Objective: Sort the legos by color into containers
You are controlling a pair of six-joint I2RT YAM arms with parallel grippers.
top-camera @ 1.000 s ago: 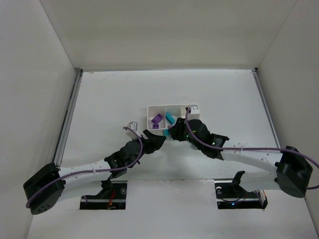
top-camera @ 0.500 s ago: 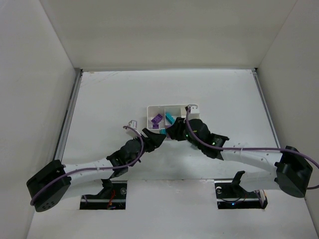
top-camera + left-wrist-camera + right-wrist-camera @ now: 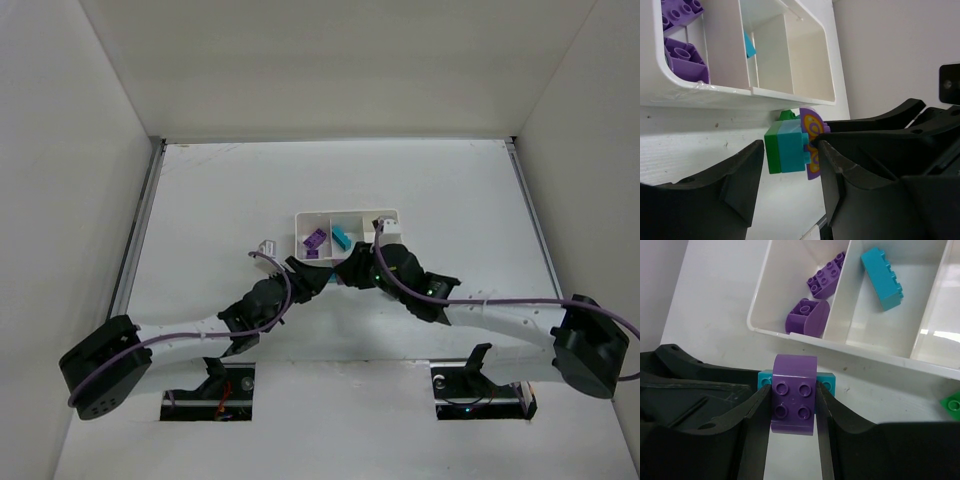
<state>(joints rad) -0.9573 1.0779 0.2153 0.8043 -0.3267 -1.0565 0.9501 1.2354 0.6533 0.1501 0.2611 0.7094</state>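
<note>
A small stack of a purple brick point(image 3: 793, 392), a cyan brick point(image 3: 791, 151) and a green brick point(image 3: 772, 153) is held just in front of the white three-compartment tray point(image 3: 345, 214). My right gripper point(image 3: 793, 390) is shut on the purple brick. My left gripper point(image 3: 789, 148) is open around the stack, with a gap between its left finger point(image 3: 742, 172) and the green brick. In the top view both grippers meet below the tray, left point(image 3: 320, 277) and right point(image 3: 348, 270), and partly hide the stack. The tray's left compartment holds two purple bricks point(image 3: 826, 275), the middle one a cyan brick point(image 3: 882, 271).
A loose green brick point(image 3: 952, 402) lies on the table in front of the tray, right of my right gripper. The tray's right compartment point(image 3: 807, 60) shows nothing inside. White walls close in the table on the left, right and far sides.
The left gripper has edged a little toward the tray and the right gripper a little away from it. The cyan brick that showed between them in the top view still shows a little.
</note>
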